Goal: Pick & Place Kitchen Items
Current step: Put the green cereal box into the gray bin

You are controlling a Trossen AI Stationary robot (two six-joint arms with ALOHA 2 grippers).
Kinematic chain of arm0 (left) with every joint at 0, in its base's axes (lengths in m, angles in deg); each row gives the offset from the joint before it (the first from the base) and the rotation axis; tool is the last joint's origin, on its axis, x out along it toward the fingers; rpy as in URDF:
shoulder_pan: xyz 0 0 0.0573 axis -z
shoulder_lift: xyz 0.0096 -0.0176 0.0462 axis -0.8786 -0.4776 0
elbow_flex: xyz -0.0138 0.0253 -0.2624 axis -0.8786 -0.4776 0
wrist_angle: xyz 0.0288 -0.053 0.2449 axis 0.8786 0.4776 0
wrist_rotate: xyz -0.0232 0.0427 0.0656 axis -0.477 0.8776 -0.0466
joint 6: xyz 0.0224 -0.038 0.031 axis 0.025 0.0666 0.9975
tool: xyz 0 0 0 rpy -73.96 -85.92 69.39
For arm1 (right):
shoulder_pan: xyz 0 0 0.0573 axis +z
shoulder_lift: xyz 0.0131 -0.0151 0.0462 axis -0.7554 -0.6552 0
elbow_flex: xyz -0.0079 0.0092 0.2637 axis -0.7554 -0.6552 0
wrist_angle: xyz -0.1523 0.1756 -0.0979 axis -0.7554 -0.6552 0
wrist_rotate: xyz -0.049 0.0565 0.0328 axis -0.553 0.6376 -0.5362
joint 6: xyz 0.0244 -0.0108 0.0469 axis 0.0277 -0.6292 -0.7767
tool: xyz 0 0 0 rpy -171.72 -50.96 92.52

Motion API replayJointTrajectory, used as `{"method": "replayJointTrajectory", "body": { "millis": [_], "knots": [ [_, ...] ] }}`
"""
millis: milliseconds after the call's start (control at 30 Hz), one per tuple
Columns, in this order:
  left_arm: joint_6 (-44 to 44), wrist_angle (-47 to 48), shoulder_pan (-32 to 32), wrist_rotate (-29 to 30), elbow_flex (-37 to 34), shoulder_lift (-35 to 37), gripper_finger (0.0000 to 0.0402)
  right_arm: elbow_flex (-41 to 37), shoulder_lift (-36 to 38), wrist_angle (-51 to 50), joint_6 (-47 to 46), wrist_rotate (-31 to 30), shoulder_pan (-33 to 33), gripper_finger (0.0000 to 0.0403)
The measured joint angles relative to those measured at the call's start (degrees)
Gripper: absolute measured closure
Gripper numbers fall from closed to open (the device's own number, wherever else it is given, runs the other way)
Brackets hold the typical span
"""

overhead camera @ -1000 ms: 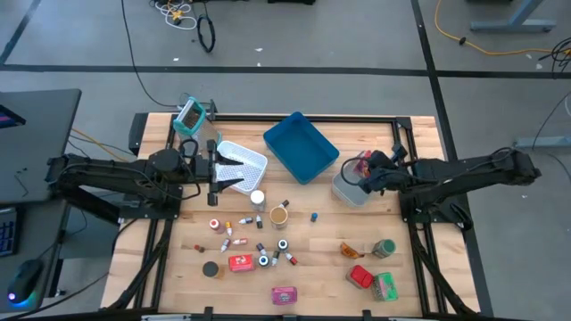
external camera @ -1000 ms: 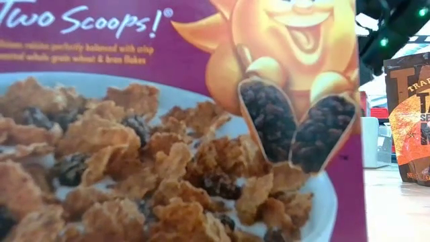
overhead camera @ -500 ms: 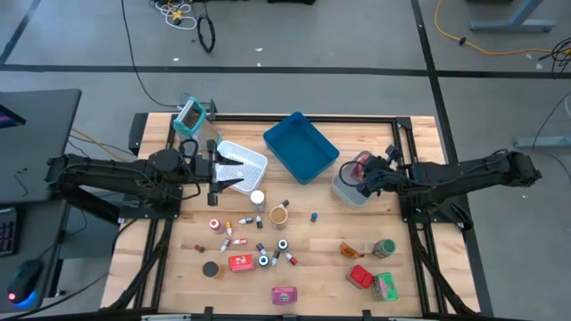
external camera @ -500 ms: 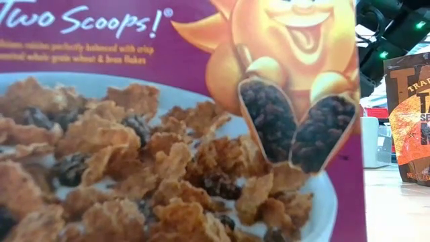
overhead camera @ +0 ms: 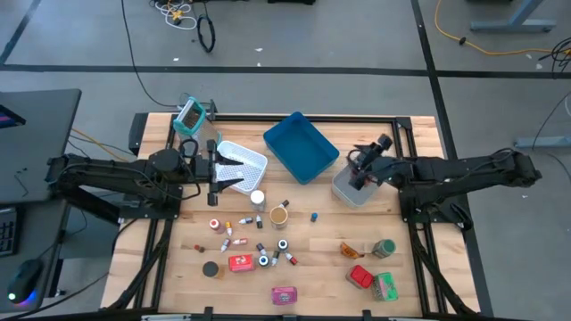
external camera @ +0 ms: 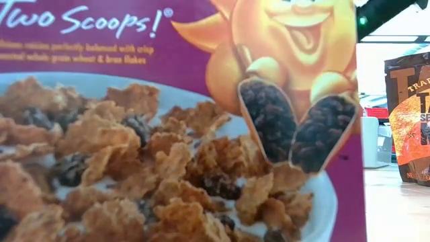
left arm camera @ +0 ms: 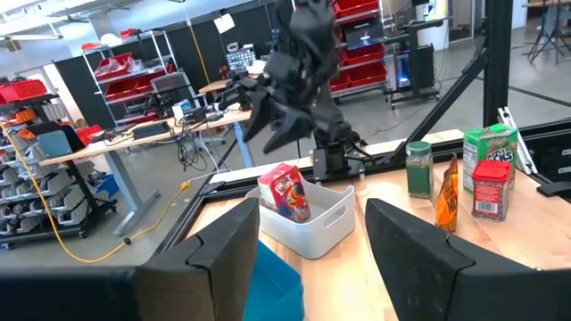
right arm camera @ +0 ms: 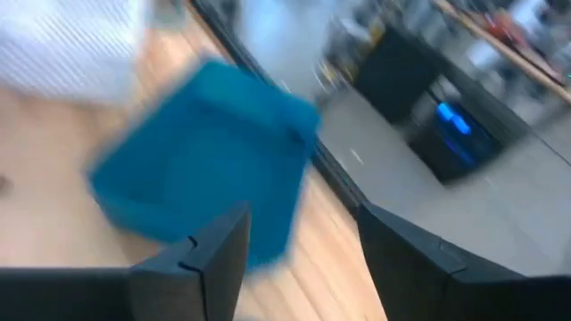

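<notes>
I had the right gripper point(overhead camera: 360, 169) over the grey bin point(overhead camera: 343, 190), fingers apart and empty, a red packet point(left arm camera: 285, 191) lying inside as if placed there, while the left gripper point(overhead camera: 217, 169) waited, fingers apart, by the white mesh basket point(overhead camera: 247, 158).

The left arm reaches in from the left side of the table, and the left gripper point(overhead camera: 217, 176) has its two fingers apart, holding nothing. The right arm stretches in from the right side; the right gripper point(overhead camera: 360, 166) is also parted and empty.
</notes>
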Motion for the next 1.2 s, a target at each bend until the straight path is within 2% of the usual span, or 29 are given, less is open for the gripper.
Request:
{"method": "replayJointTrajectory", "body": {
  "millis": [167,367,467,733,833,933,1033,1200],
  "knots": [
    [0.0,0.04,0.0,0.0,0.0,0.0,0.0187,0.28,0.0,11.05,6.49,11.9,0.0,0.0179],
    [-0.1,0.07,0.0,0.0,0.0,0.0,0.0187,0.29,0.0,12.22,4.3,22.48,0.42,0.0179],
    [-0.15,0.05,0.0,0.0,0.0,0.0,0.0187,2.7,-0.11,9.11,2.72,28.24,2.05,0.0182],
    [0.94,-0.09,0.0,0.0,0.02,-0.02,0.0187,16.92,-3.42,-6.72,-12.7,35.11,10.47,0.0207],
    [1.98,-0.13,0.0,0.0,0.0,-0.02,0.0187,20.28,-6.57,-10.98,-23.97,37.82,14.25,0.0217],
    [2.9,-0.15,0.0,0.0,0.0,-0.02,0.0187,20.89,-8.91,-12.74,-39.06,46.76,17.4,0.0223],
    [3.05,-0.13,0.0,0.0,0.0,-0.02,0.0187,20.89,-10.81,-14.71,-61.96,54.75,20.39,0.0224],
    [2.56,-0.1,0.0,0.0,0.0,-0.02,0.0187,20.89,-13.31,-15.29,-102.42,61.42,27.94,0.0224]
  ]
}}
